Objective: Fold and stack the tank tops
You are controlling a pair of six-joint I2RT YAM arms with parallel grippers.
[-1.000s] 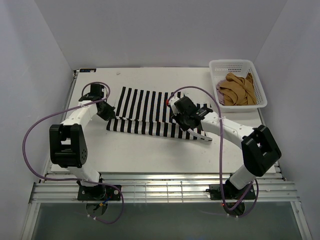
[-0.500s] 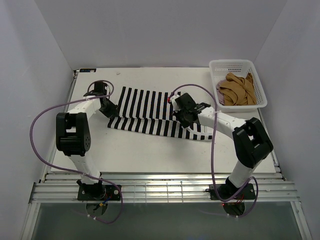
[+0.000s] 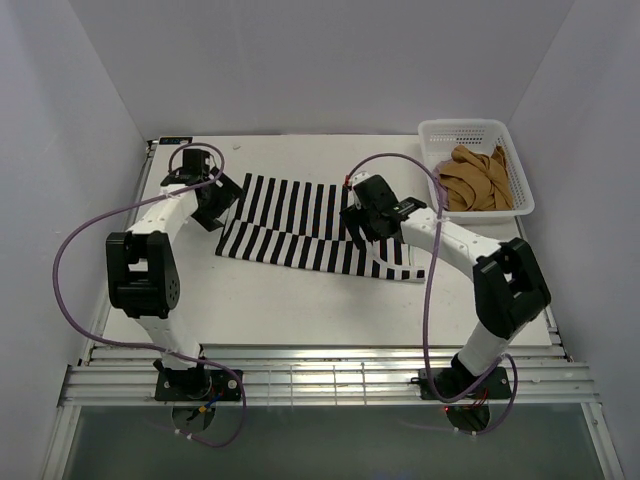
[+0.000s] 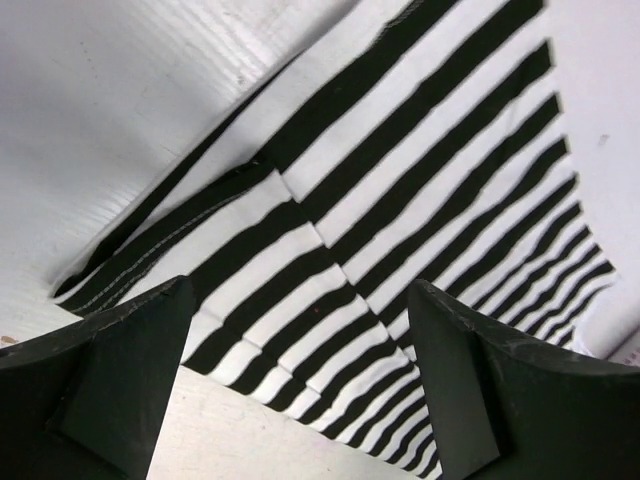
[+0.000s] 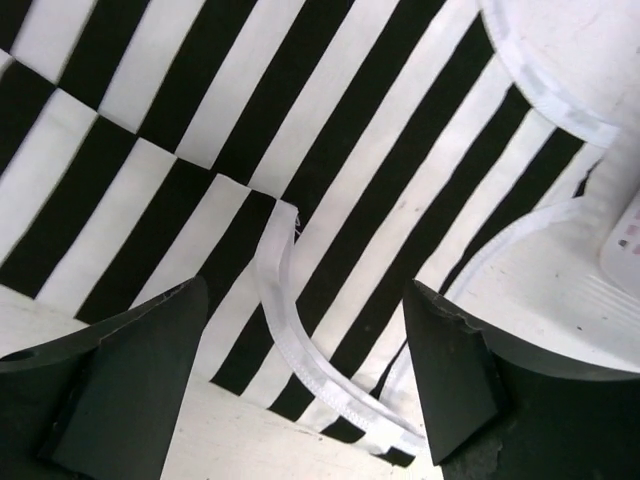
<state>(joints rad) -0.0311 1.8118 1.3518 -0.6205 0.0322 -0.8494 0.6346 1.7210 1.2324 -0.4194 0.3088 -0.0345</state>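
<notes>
The black-and-white striped tank top [image 3: 300,228] lies folded on the table's middle, its strap end to the right. My left gripper [image 3: 216,200] hovers over its left end, jaws open, nothing held; in the left wrist view the striped cloth [image 4: 380,200] lies flat under the open gripper [image 4: 300,290]. My right gripper [image 3: 363,216] is open above the right part of the top; its wrist view shows a white-trimmed strap [image 5: 290,330] lying loose beneath the gripper [image 5: 308,290]. The tan-brown tank top [image 3: 478,178] sits crumpled in the basket, with a sliver of pale pink cloth [image 3: 438,189] beside it.
A white mesh basket [image 3: 462,129] stands at the back right corner of the table [image 3: 300,300]. Purple cables loop from both arms over the table's sides. White walls close in the left, right and back.
Both grippers were shut on the striped top's edge, carried it toward the back, and have now opened and let it go. The cloth lies folded over itself.
</notes>
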